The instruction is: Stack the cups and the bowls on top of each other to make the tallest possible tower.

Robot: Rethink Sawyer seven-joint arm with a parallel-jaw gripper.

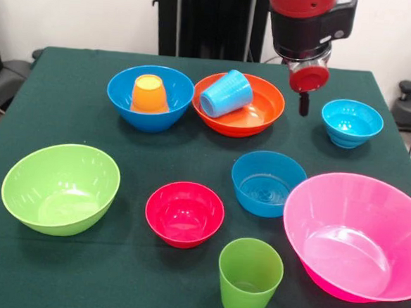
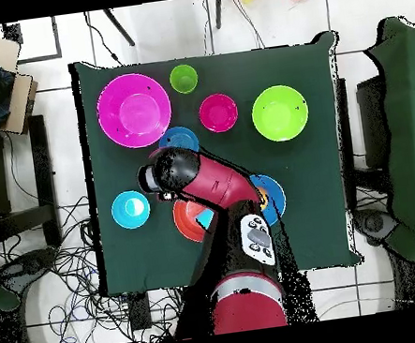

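We are looking at the claw (image 1: 304, 104) hanging above the green bench (image 1: 67, 116), under the red and black arm (image 2: 208, 184). Only one dark tip is showing below the red disc, so we cannot tell whether the claw is released or clenched; nothing is showing in its hold.

In the front view, the wide orange bowl (image 1: 254, 111) is sitting just to the claw's left, and the light blue cup (image 1: 226, 93) is lying tilted inside it, mouth facing away from the claw. Further left, the large blue bowl (image 1: 125, 99) is holding the orange cup (image 1: 149, 94), which is standing mouth down. To the claw's right (and apart from it) the small turquoise bowl (image 1: 351, 122) is resting upright.

Closer to the camera than the claw, the medium blue bowl (image 1: 267, 183) is sitting almost straight below it in the picture, with the large pink bowl (image 1: 355, 235) touching or nearly touching its right side. The small red bowl (image 1: 184, 213) is lying left of the medium blue one, the lime green bowl (image 1: 60, 187) well off to the left, and the green cup (image 1: 249, 277) is standing upright nearest the camera.

From overhead, the arm is covering part of the orange bowl and both blue bowls.
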